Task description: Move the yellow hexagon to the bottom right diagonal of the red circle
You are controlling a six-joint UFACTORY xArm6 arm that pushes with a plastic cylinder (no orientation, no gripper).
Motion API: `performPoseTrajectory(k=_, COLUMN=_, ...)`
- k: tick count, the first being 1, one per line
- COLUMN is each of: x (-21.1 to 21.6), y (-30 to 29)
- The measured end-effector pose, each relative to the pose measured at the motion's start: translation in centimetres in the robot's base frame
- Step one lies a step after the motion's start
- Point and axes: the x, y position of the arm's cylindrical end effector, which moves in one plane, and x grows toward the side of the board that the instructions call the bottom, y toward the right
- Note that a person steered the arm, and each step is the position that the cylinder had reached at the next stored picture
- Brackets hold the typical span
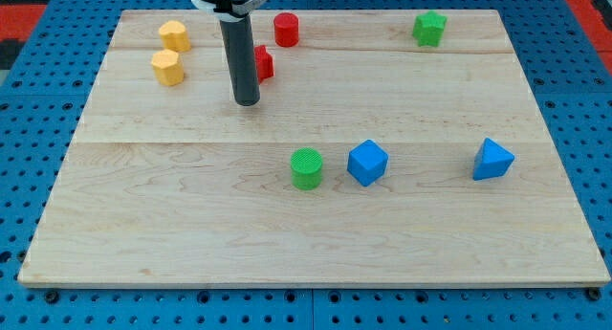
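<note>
Camera view: rod [240, 48] drops in from the view's top, its mount cropped by the frame edge. My tip [247, 101] sits on the wooden board [316, 234]; no jaws on this rig, so nothing is grasped, and the tip touches no block.

Hidden bits: a second red block [264, 62] is half covered by the rod, only its right part shows, shape can't be told. It's just below-left of the red circle [286, 30].

Landmark = red circle, near the view's top.
- yellow hexagon [167, 68]: well left of the circle and a bit lower. From the tip: up-left, clear gap between them.
- second yellow block [174, 35]: just above the hexagon, rounded outline, exact shape unclear.
- tip: below-left of the circle.
- green star-ish block [429, 28]: far right of the circle, same row.
- green cylinder [306, 168]: well below the circle.
- blue cube [367, 163]: just right of the cylinder.
- blue triangular block [492, 160]: far lower right.
</note>
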Motion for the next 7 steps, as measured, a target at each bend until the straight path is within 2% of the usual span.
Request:
performPoseTrajectory(k=2, x=-1.1, y=0.0)
performPoseTrajectory(k=3, x=0.3, y=-0.6)
performPoseTrajectory(k=5, x=4.5, y=-14.4)
performPoseTrajectory(k=6, x=2.0, y=-17.7)
performPoseTrajectory(k=7, x=-1.7, y=-17.7)
